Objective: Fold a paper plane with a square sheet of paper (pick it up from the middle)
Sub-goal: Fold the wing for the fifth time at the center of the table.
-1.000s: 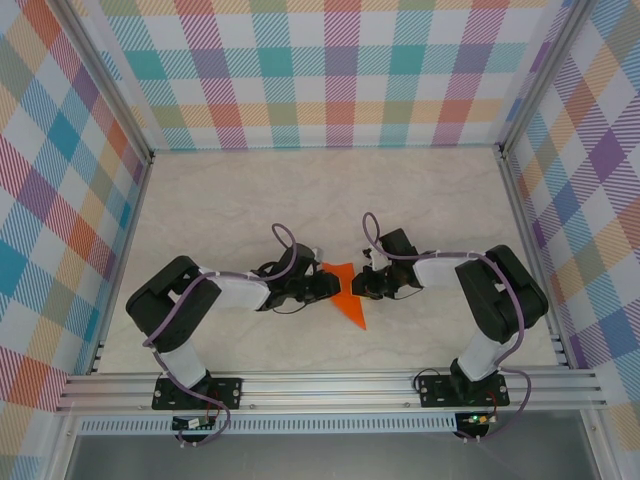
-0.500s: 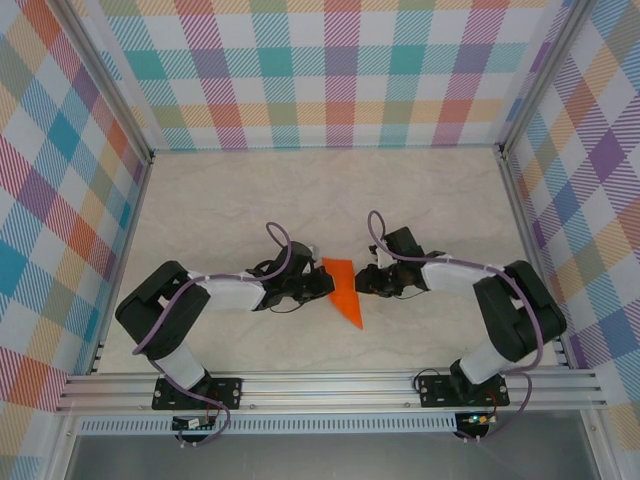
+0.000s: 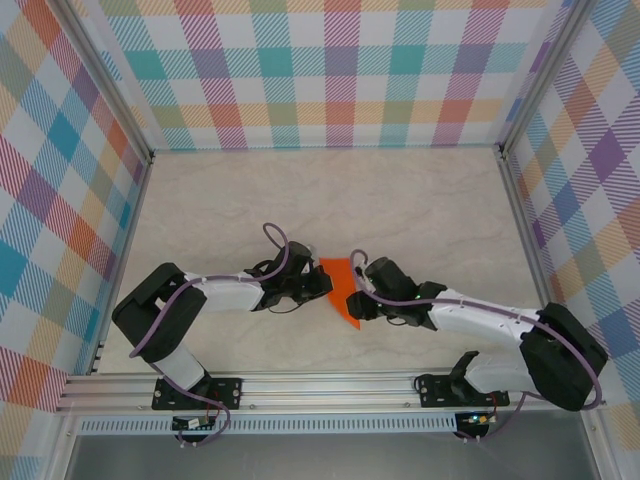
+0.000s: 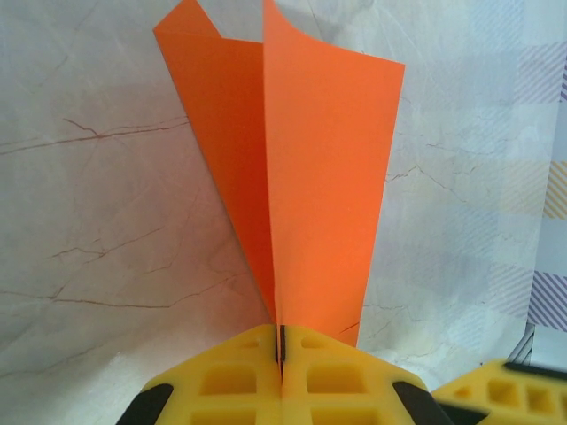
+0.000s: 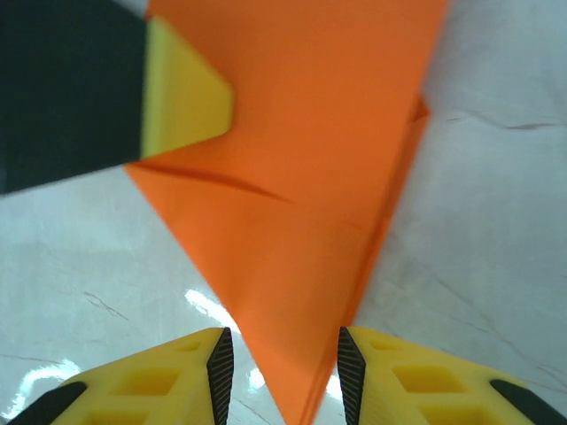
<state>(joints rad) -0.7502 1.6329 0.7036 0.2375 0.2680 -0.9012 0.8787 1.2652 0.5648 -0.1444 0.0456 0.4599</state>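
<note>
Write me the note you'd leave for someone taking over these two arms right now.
Left pincer: shut on the plane along its centre fold, holding it over the middle of the table.
Right pincer: open, with a finger on either side of the plane's pointed tip, not gripping.
Done: the sheet is already folded into a narrow dart with a centre crease.
Left: probably closing the right pincer on the tip, sharpening any last creases, then setting the plane down.

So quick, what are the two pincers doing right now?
Left pincer: closed, holding the orange paper plane.
Right pincer: open, fingers on either side of the plane's tip.
</note>
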